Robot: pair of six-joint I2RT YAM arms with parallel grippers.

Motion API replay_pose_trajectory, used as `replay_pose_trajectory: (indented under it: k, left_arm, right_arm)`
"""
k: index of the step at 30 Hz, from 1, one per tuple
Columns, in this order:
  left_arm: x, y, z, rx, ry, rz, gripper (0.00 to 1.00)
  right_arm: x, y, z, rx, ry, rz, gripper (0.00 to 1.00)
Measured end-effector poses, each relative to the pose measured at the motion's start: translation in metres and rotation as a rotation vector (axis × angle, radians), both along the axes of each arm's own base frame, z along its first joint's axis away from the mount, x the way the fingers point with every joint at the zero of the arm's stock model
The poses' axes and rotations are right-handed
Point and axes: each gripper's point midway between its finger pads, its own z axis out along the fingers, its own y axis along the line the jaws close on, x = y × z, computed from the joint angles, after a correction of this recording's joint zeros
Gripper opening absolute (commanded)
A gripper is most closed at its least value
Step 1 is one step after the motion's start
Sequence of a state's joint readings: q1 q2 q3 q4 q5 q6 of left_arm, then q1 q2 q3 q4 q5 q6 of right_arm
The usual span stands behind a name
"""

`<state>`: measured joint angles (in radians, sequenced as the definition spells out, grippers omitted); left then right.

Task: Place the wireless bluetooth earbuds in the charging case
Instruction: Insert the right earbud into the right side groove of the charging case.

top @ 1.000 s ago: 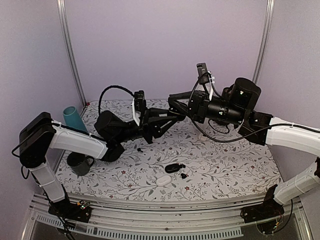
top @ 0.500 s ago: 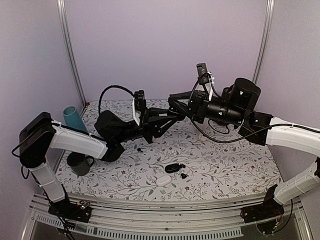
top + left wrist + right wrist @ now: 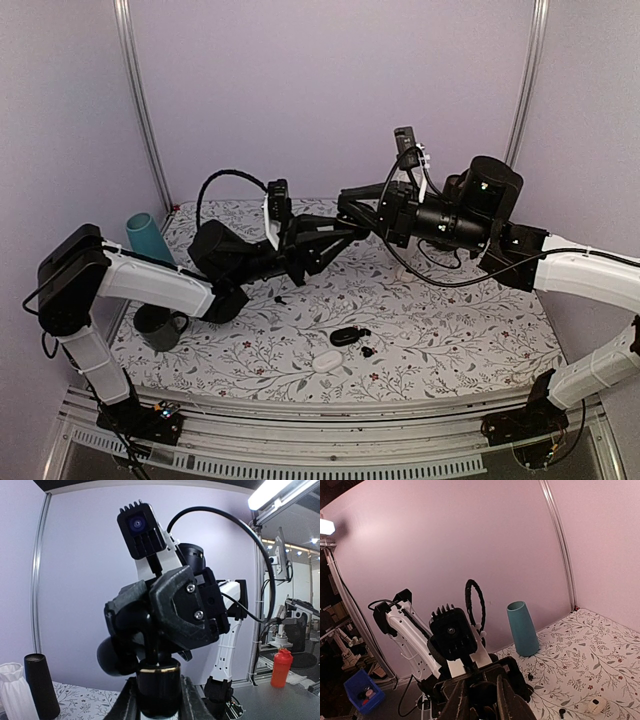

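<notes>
While both arms hang joined in mid-air, nothing on the bench [image 3: 450, 330] is being worked.

- **Near edge, middle:** white case [image 3: 325, 362], lying flat.
- **Just behind it:** black case [image 3: 347, 336], too small to tell whether the lid is up.
- **Earbuds:** one earbud [image 3: 368, 351] lies on the bench just right of the black case, close but outside it. A second black speck [image 3: 280, 299] sits further back toward the left, well apart from both cases. It is probably the other earbud.
- **Left edge:** dark mug [image 3: 158, 326].
- **Far-left corner:** teal cup [image 3: 146, 238].
- **Above the far half:** left tool [image 3: 157, 696] is narrow, fingers clamped either side of a black gold-banded piece [image 3: 158, 677]. Right tool [image 3: 480, 700] meets it head-on. Its fingers are close together with something dark between, and I cannot tell if it actually grips.

Change over the last second: almost none. The right arm crept a touch, the tools stay joined, and the cases and earbuds are unmoved.

Judgement: no progress on insertion. Both earbuds are still out and neither tool is near them. The next move needs a freed tool brought down to the near-middle of the bench. Risk: the earbuds are tiny and glossy, easy to slip or flick.
</notes>
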<state>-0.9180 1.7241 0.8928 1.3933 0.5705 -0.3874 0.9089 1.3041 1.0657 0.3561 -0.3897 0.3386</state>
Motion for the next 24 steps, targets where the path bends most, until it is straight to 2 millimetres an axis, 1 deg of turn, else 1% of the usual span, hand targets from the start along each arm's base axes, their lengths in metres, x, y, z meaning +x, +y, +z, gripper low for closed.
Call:
replay_pose_trajectory:
  k: [12,24]
  left_arm:
    - [-0.0004,0.0037,0.0075,-0.007,-0.02,0.015,0.0]
    - [0.0009,0.0027,0.0052,0.003,-0.019,0.021,0.0]
  right_arm:
    - [-0.0002,-0.0047,0.0007,0.001,-0.006,-0.019,0.17]
    - [0.0018,-0.0072,-0.0019,-0.002,-0.003,-0.04,0.14]
